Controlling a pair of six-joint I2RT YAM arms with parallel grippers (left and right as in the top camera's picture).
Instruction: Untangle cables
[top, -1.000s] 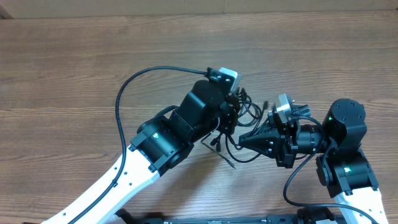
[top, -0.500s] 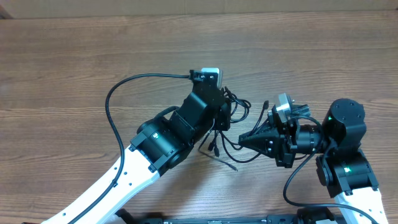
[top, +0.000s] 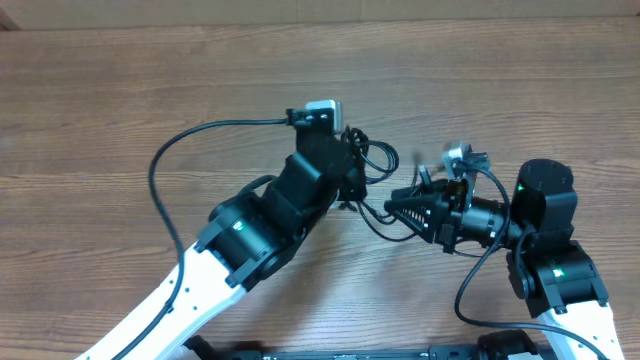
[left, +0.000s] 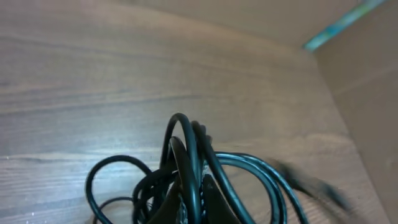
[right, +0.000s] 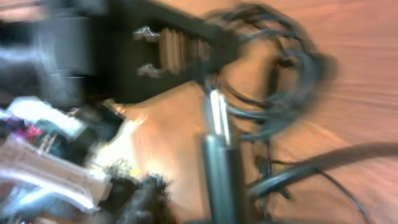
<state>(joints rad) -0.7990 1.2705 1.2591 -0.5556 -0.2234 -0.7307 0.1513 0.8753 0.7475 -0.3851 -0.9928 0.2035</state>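
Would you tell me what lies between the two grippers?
Thin black cables bridge the short gap between the left gripper and the right gripper; the overhead view shows it.

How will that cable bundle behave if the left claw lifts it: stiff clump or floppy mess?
Probably floppy: the cables curl in loose loops at the left claw, so free ends would likely dangle. Likely light too, since each cord looks thin. The loops cross one another, so the bundle may well rise as one snagged clump rather than as separate strands.
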